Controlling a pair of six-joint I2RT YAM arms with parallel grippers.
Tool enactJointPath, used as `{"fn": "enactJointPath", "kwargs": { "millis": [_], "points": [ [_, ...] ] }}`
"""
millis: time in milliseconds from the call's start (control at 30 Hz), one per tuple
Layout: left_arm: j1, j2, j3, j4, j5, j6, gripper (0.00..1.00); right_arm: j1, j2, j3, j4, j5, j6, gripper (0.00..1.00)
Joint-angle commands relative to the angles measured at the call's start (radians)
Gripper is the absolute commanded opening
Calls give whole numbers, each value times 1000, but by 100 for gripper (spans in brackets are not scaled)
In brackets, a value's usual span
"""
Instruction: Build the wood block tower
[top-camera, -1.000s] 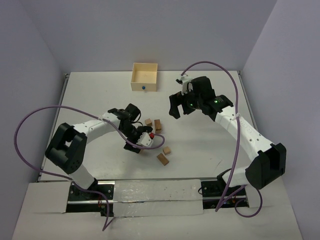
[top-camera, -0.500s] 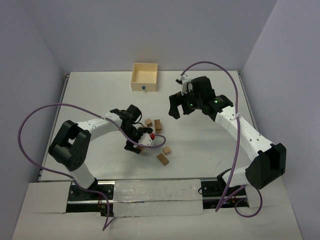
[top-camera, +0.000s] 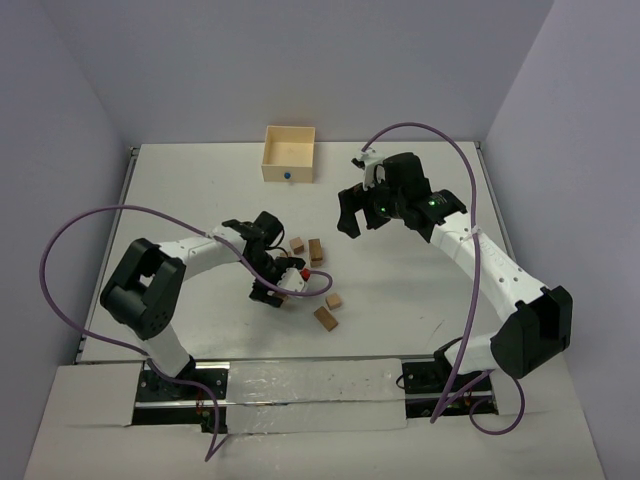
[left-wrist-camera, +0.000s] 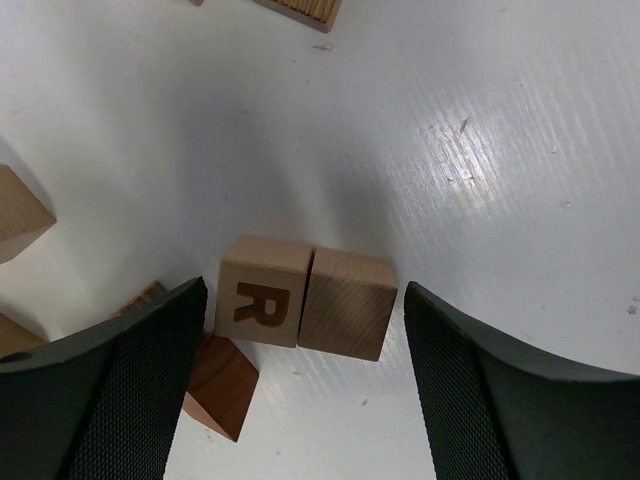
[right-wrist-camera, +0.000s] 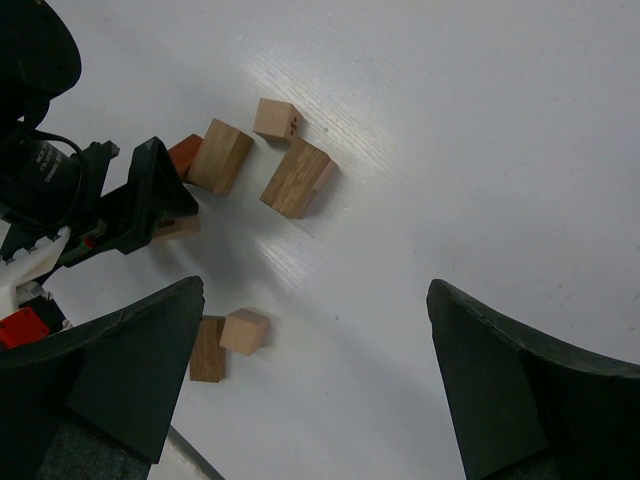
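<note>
The left hand (left-wrist-camera: 300, 305), fingers apart, straddled the R block (left-wrist-camera: 262, 290) and a plain block (left-wrist-camera: 347, 303), which lay touching in a row from finger to finger on the desk (left-wrist-camera: 480, 120), while the right hand (right-wrist-camera: 312, 298), likewise spread, hung well away.

My table (top-camera: 200, 190) is plain white (a bit scuffed and shiny up close), with a handful of wood blocks (top-camera: 326, 318) lying loose around the middle. Up close, the R block (left-wrist-camera: 262, 305) and a plain block (left-wrist-camera: 348, 317) sit side by side, touching, and a reddish block (left-wrist-camera: 222, 385) is tucked against the R's corner. A pale box (top-camera: 289, 154) with a blue dot sits near the far edge.
</note>
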Motion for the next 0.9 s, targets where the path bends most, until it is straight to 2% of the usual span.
{"fn": "enactJointPath", "kwargs": {
  "millis": [0,267,567,700,767,867],
  "points": [
    [-5,13,-3,29,18,6,84,-9,3,6,26,-16,-13,100],
    [-5,10,-12,39,24,4,71,-9,12,12,28,-25,-10,100],
    [-27,-34,-3,10,29,-45,49,-10,7,14,24,-26,-8,100],
    [-42,-78,70,-48,42,-160,32,-14,1,24,19,-29,-4,100],
    [-43,-93,138,-98,57,-259,22,-21,-4,31,15,-32,-2,100],
    [-43,-71,264,-157,52,-443,14,-43,-13,45,10,-39,2,100]
  ]
}}
